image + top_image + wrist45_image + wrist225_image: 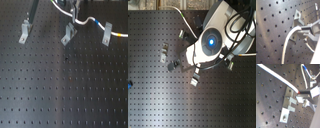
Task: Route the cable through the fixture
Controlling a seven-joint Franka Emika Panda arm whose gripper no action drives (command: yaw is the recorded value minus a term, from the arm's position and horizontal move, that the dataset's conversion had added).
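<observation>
Cable point(286, 81) is clamped in the gripper point(303, 94) just above the fixture point(289, 105).

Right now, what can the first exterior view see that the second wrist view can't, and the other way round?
Only the first exterior view shows all three metal clips in a row: the left clip, the middle clip and the right clip, with a wide stretch of the dotted black board in front.

Only the second wrist view shows a close look at the claw pinching the cable just above a clip.

Both show the white cable, the holes in the board, and a clip under the claw.
</observation>
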